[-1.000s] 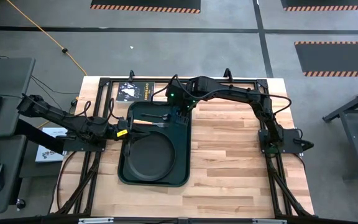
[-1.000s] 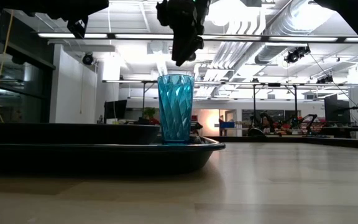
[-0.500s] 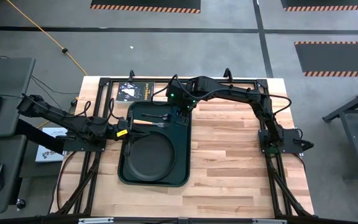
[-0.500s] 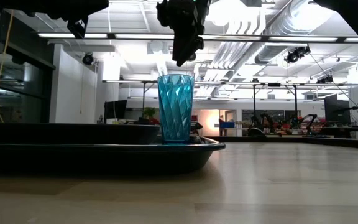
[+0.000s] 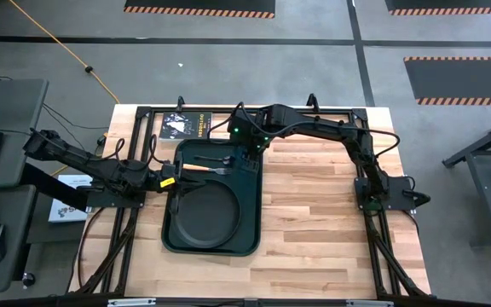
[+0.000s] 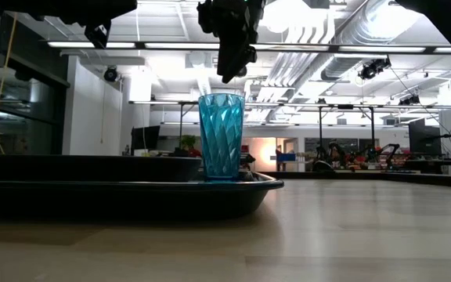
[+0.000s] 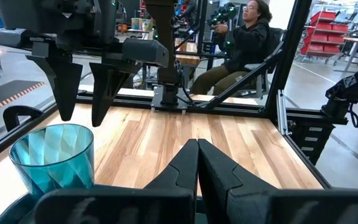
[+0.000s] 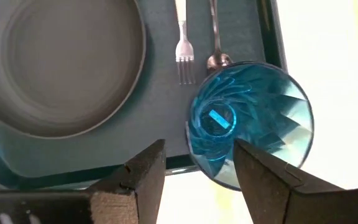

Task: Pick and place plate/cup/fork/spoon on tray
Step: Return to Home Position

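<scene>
Crowding the cup: fork, spoon, plate.

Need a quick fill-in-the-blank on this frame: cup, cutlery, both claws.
1. The cup stands upright on the ____.
2. The right claw hovers open directly ____ the cup.
3. The left claw is ____, holding nothing.
4. On the tray, the fork lies between the spoon and the ____.

Missing words: tray; above; shut; plate
</scene>
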Available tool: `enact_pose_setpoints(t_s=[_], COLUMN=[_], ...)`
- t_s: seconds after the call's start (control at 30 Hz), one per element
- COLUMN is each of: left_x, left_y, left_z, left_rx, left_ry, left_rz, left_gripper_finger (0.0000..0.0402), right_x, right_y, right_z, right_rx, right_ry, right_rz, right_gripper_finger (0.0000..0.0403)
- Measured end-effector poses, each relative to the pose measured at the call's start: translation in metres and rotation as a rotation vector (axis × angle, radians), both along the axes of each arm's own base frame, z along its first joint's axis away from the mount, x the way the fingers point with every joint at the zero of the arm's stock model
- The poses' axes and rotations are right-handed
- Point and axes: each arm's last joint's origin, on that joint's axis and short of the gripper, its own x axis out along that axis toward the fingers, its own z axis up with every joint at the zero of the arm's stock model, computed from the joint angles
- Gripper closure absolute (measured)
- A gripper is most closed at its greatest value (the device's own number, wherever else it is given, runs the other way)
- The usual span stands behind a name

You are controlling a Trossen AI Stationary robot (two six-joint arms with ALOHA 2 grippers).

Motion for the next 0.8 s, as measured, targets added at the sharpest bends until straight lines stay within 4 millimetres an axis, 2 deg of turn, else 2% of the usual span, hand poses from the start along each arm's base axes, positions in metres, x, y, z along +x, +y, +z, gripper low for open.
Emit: enact_pose_setpoints(t_s=[0.13,0.27,0.43,0.67,0.8], left_x=[0.0,0.0,0.0,0.0,0.0], left_y=[0.0,0.0,0.0,0.0,0.0], left_z=[0.0,-0.001,-0.001,-0.001,-0.001], left_rx=[0.001,-0.006,-0.017,-0.017,-0.018], left_ry=[0.004,0.006,0.006,0.006,0.005], left_rz=[0.0,0.0,0.001,0.001,0.001], left_gripper_finger=[0.0402,0.0402,0.0402,0.0402,0.0402], right_x=[-0.002,-0.013,-0.037,-0.084,-0.108], right_y=[0.001,0.003,0.007,0.021,0.036], right_z=[0.0,0.008,0.039,0.097,0.114], right_rx=[0.019,0.046,0.04,-0.023,-0.085], right_ry=[0.01,0.043,0.001,-0.161,-0.263], right_rz=[0.026,0.051,0.046,0.022,0.012], right_gripper_finger=[0.0224,0.0224,0.0224,0.0224,0.0224])
